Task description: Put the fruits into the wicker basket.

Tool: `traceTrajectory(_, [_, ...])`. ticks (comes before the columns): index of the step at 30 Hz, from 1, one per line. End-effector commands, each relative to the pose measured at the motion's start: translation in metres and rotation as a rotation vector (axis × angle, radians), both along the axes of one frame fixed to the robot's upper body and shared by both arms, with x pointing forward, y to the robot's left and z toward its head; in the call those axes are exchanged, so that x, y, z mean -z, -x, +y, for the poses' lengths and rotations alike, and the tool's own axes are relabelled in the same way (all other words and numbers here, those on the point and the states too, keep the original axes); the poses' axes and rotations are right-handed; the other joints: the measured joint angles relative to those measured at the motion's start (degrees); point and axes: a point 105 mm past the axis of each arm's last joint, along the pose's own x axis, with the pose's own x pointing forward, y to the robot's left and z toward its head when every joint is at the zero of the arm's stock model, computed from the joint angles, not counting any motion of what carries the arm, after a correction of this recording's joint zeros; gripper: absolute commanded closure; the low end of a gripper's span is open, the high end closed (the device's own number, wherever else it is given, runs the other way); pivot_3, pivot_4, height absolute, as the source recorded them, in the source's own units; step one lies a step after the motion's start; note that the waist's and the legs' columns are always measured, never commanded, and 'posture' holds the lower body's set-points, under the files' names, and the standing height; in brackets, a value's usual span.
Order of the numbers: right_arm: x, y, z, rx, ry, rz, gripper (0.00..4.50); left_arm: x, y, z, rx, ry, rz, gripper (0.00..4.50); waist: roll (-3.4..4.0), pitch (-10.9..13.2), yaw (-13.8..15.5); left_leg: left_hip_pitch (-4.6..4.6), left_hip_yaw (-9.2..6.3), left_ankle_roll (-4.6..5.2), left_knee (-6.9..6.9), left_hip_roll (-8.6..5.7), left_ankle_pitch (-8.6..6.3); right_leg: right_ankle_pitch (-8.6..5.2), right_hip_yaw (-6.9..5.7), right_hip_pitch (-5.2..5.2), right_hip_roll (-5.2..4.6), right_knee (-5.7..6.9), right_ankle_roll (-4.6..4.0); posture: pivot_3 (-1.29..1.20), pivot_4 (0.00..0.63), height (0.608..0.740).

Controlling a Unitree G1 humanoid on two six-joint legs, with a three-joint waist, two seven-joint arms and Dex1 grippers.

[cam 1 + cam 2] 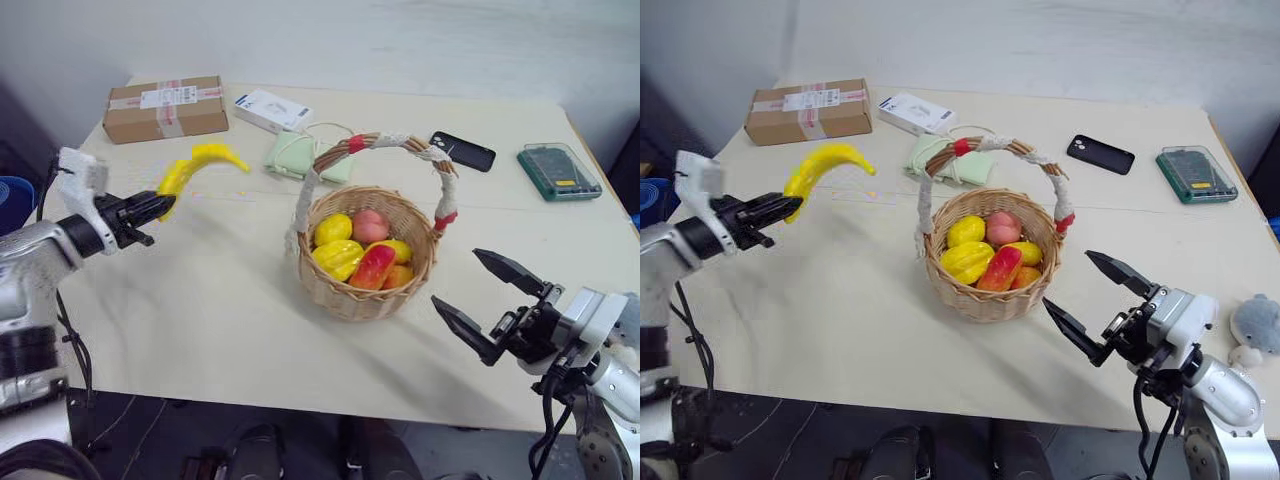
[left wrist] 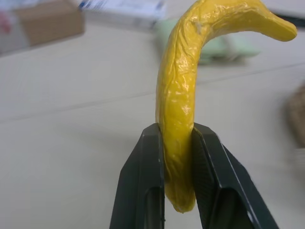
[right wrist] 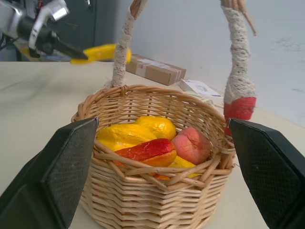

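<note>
Several fruits (image 1: 362, 252) in wicker basket (image 1: 366, 292)

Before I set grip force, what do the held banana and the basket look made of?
Banana: likely soft plastic or foam, with a glossy, wrinkled yellow skin under the left gripper. Wicker basket: woven tan cane, matte; its handle looks cloth-wrapped.
</note>
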Motion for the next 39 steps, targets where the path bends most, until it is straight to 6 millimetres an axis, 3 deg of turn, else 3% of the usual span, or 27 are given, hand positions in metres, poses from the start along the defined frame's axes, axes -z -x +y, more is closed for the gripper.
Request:
traceTrajectory(1, [0.0, 0.002, -0.003, -0.01, 0.021, -0.005, 0.0, -0.018, 0.056, -0.033, 0.352, -0.06, -0.129, 4.05, 0.0, 0.0, -0.11, 0.01, 0.0, 0.0, -0.02, -0.02, 0.0, 0.0, -0.02, 0.01, -0.03, 0.0, -0.01, 0.0, 0.15, 0.74])
traceTrajectory(5, [0.005, -0.001, -0.018, 0.026, 0.039, 0.017, 0.0, -0.01, 0.087, -0.061, 0.525, -0.13, -0.034, 4.05, 0.0, 0.0, -0.13, 0.04, -0.08, 0.0, -0.03, 0.01, 0.02, 0.0, -0.03, 0.03, 0.02, 0.03, -0.05, 0.0, 0.15, 0.74])
traceTrajectory(8, [0.005, -0.004, -0.028, 0.063, 0.026, 0.021, 0.0, -0.007, 0.091, -0.088, 0.612, -0.124, -0.036, 4.05, 0.12, -0.03, 0.0, 0.15, -0.14, 0.03, -0.05, -0.01, 0.01, 0.0, -0.05, 0.21, -0.02, 0.0, -0.06, 0.0, 0.15, 0.74])
traceTrajectory(15, [0.01, 0.003, -0.037, 0.083, 0.028, 0.053, 0.0, 0.001, 0.046, -0.155, 0.495, -0.033, -0.053, 4.05, 0.2, -0.06, 0.28, 0.2, -0.43, 0.25, 0.01, -0.13, -0.09, 0.03, -0.21, 0.58, -0.03, -0.21, -0.01, 0.0, 0.15, 0.74])
traceTrajectory(18, [0.008, 0.004, -0.032, 0.087, -0.044, 0.082, 0.0, -0.002, 0.025, -0.167, 0.408, 0.028, -0.071, 4.05, 0.19, -0.05, -0.02, 0.18, -0.42, 0.18, 0.03, -0.08, -0.05, 0.04, -0.17, 0.58, 0.09, -0.26, 0.01, 0.0, 0.15, 0.74])
traceTrajectory(22, [-0.003, 0.0, -0.017, 0.064, -0.069, 0.059, 0.0, -0.002, 0.016, -0.18, 0.41, 0.041, -0.082, 4.05, 0.21, -0.05, -0.51, 0.31, -0.42, -0.04, -0.04, -0.04, 0.0, 0.04, 0.22, 0.56, 0.41, -0.16, 0.02, 0.0, 0.15, 0.74])
traceTrajectory(23, [-0.005, -0.001, -0.014, 0.065, -0.082, 0.06, 0.0, -0.004, 0.015, -0.181, 0.411, 0.041, -0.1, 4.05, 0.21, -0.05, -0.5, 0.36, -0.43, -0.07, -0.04, -0.03, 0.01, 0.04, 0.24, 0.56, 0.45, -0.14, 0.01, 0.0, 0.15, 0.74])
traceTrajectory(25, [-0.003, -0.001, -0.009, 0.055, -0.085, 0.08, 0.0, -0.001, 0.022, -0.184, 0.458, 0.052, -0.07, 3.33, 0.21, -0.05, -0.25, 0.48, -0.45, -0.11, -0.03, -0.02, 0.03, 0.04, 0.25, 0.56, 0.47, -0.12, 0.01, 0.0, 0.15, 0.74])
traceTrajectory(30, [0.0, 0.0, 0.0, 0.047, -0.111, 0.092, 0.0, 0.004, 0.015, -0.167, 0.39, 0.044, -0.092, 1.92, 0.21, -0.05, 0.03, 0.43, -0.46, -0.11, -0.03, -0.04, 0.0, 0.03, 0.26, 0.55, 0.42, -0.18, 0.0, 0.0, 0.15, 0.74])
traceTrajectory(34, [-0.006, -0.005, -0.001, 0.042, -0.119, 0.093, 0.0, 0.005, 0.029, -0.155, 0.463, 0.047, -0.11, 0.64, 0.21, -0.05, -0.19, 0.44, -0.43, -0.09, -0.01, -0.04, -0.02, 0.03, 0.28, 0.55, 0.42, -0.17, 0.0, 0.0, 0.15, 0.74])
traceTrajectory(36, [-0.01, -0.01, -0.007, 0.037, -0.092, 0.096, 0.0, -0.001, 0.047, -0.142, 0.57, 0.188, 0.036, 0.03, 0.22, -0.04, -0.28, 0.46, -0.42, -0.1, -0.01, -0.02, -0.01, 0.03, 0.28, 0.55, 0.44, -0.15, 0.0, 0.0, 0.15, 0.74])
traceTrajectory(39, [-0.013, -0.021, -0.021, 0.03, -0.046, 0.117, 0.0, -0.007, 0.064, -0.104, 0.555, 0.15, 0.098, 0.03, 0.19, -0.03, -0.4, 0.45, -0.44, -0.1, -0.03, 0.02, -0.02, 0.02, 0.27, 0.53, 0.43, -0.15, -0.02, 0.0, 0.15, 0.74])
